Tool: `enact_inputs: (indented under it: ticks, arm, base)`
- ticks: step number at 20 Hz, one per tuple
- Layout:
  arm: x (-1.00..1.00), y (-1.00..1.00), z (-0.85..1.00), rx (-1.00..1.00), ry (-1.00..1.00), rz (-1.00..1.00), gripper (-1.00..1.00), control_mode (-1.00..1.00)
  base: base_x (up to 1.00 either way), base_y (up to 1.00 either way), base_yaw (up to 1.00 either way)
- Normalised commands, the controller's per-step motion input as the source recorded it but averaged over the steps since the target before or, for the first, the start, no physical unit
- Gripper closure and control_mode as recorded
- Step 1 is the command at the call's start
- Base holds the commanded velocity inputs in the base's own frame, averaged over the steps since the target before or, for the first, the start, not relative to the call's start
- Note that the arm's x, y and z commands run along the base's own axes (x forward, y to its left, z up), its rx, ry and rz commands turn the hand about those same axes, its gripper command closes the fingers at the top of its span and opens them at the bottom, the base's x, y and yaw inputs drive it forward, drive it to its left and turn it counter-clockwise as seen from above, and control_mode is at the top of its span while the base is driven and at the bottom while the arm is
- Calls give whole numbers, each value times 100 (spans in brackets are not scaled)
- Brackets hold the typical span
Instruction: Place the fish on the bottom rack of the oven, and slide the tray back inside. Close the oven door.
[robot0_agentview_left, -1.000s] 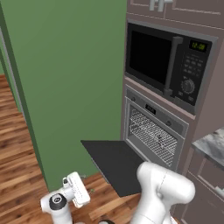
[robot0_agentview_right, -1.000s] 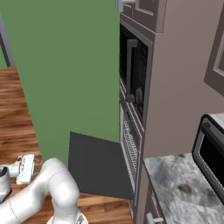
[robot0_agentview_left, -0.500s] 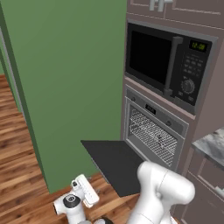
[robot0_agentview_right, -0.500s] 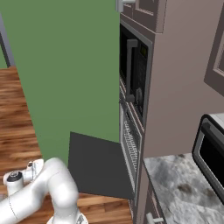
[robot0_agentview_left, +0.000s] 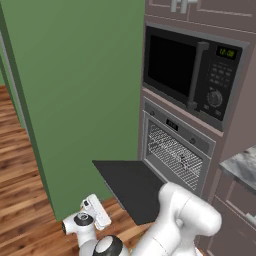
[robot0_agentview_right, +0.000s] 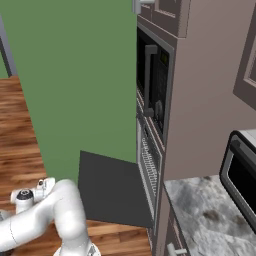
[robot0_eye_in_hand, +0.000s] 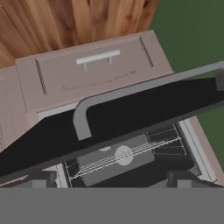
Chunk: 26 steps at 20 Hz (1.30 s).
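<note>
The oven (robot0_agentview_left: 176, 150) stands under the microwave, built into the brown cabinet column. Its oven door (robot0_agentview_left: 131, 187) (robot0_agentview_right: 111, 189) lies open and flat, a black panel low over the floor. The door's grey bar handle (robot0_eye_in_hand: 144, 87) runs across the hand view, which is rolled upside down. Silver wire racks (robot0_agentview_left: 172, 152) (robot0_eye_in_hand: 127, 155) sit inside the cavity; I cannot tell which is the bottom rack. My gripper (robot0_agentview_left: 96, 211) (robot0_agentview_right: 41, 186) (robot0_eye_in_hand: 116, 179) hangs low near the floor, left of the door's outer edge. It is open and holds nothing. The fish is out of view.
A black microwave (robot0_agentview_left: 192, 75) sits above the oven. A brown drawer (robot0_eye_in_hand: 94, 70) lies below the oven. A green wall (robot0_agentview_left: 75, 100) stands close on the left. A marble counter (robot0_agentview_right: 205, 210) with a toaster oven (robot0_agentview_right: 242, 172) is on the right. Wooden floor (robot0_agentview_left: 20, 210) lies underneath.
The hand has crept a little along the floor toward the open door's edge. The jaws stayed wide apart. The oven door has not moved.
</note>
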Motion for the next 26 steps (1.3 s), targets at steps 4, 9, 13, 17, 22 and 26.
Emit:
enact_inputs:
  ticks: [4, 9, 13, 17, 22, 26]
  arm:
    - [53, 66, -58, -3, -8, -13, -100, -100]
    - [40, 51, -72, -4, -7, -10, -100, -100]
    - [33, 44, -78, -5, -6, -8, -100, -100]
    - [32, 27, -74, -5, -4, -7, -100, -100]
    - [3, 3, -78, -10, -6, -6, -100, -100]
    - [0, -1, -88, -11, -2, -10, -100, -100]
  base:
    - [0, 0, 0]
    - [0, 0, 0]
    - [0, 0, 0]
    - [0, 0, 0]
    - [0, 0, 0]
    - [0, 0, 0]
